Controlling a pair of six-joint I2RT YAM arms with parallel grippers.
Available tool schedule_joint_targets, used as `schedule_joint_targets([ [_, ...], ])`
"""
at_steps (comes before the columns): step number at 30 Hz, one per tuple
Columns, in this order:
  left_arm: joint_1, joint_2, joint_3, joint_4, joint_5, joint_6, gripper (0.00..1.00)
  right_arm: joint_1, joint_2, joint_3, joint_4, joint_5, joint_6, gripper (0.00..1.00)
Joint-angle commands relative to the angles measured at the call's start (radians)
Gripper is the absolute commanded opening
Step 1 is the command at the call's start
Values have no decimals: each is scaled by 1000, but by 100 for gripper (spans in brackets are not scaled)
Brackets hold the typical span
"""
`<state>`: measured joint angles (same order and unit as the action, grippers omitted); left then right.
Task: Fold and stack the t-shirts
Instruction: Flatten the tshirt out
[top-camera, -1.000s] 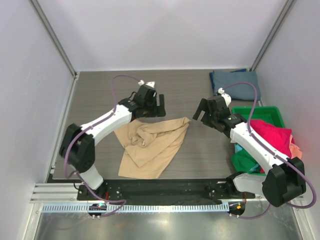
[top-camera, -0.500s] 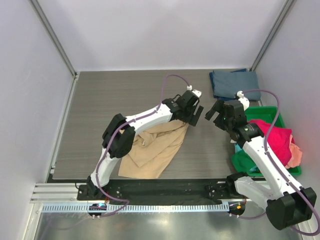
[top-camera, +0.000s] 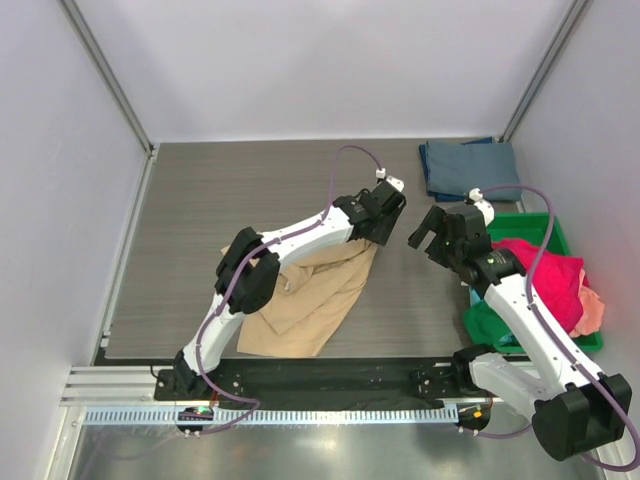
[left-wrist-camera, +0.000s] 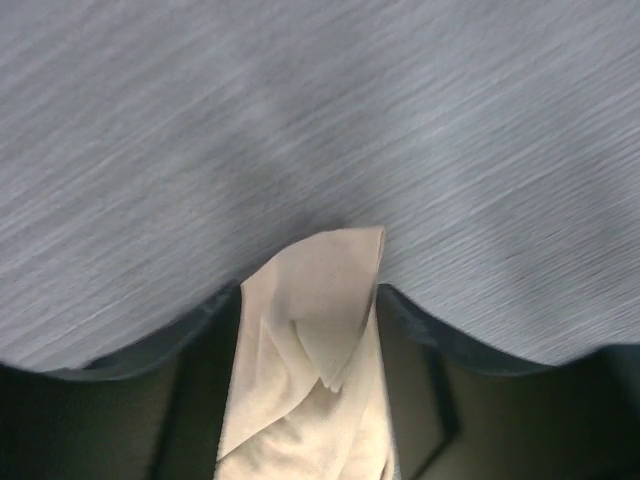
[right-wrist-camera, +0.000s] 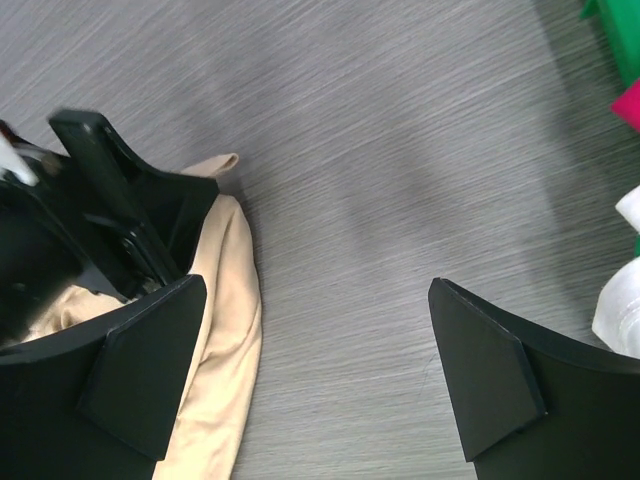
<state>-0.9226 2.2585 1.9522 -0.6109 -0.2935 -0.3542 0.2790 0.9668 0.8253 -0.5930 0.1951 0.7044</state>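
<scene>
The grey wood-grain counter (top-camera: 200, 200) sat inside white walls. Little of the job looked done: only a slate-blue t-shirt (top-camera: 468, 168) and a darker blue one under it lay folded at the far right corner, starting the stack. The tan t-shirt (top-camera: 300, 300) lay crumpled mid-counter, not yet spread flat. The left claw (left-wrist-camera: 311, 292) stood around its far right corner with cloth filling the gap between the fingers; whether it actually pinched, I could not tell. The right claw (right-wrist-camera: 317, 290) hovered just beside it, spread wide and empty. The green bin (top-camera: 540, 222) at the right edge held the shirts left to fold: a magenta t-shirt (top-camera: 545, 275) on top, a peach t-shirt (top-camera: 592, 305) beside it, and a green t-shirt (top-camera: 490, 322) spilling over the near side.
</scene>
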Motion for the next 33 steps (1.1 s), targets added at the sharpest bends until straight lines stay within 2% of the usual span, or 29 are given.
schedule_joint_targets([
  [1, -1, -22, 63, 10, -41, 6, 59, -4, -27, -9, 6, -14, -17, 99],
  [3, -1, -14, 71, 7, -33, 9, 63, -4, -30, -14, 7, -17, -19, 100],
  [7, -1, -5, 71, 3, -29, 6, 56, -4, -33, -17, 5, -16, -23, 99],
  [9, -2, -4, 70, -1, -23, 4, 55, -4, -36, -15, 4, -14, -25, 100],
  [18, -1, 1, 44, -3, 8, -8, 61, -4, -25, -23, 2, -13, -28, 100],
  [21, -1, 3, 36, -3, 5, -9, 56, -6, -23, -28, 2, -10, -28, 100],
  [28, -1, 12, 39, -6, -4, -5, 36, -4, -14, -32, 4, 0, -33, 100],
  [30, -1, 13, 43, -13, -6, -5, 38, -6, -14, -32, 2, 0, -33, 100],
  [33, -1, 13, 37, -20, 7, -11, 51, -4, -16, -35, 1, 3, -33, 100],
])
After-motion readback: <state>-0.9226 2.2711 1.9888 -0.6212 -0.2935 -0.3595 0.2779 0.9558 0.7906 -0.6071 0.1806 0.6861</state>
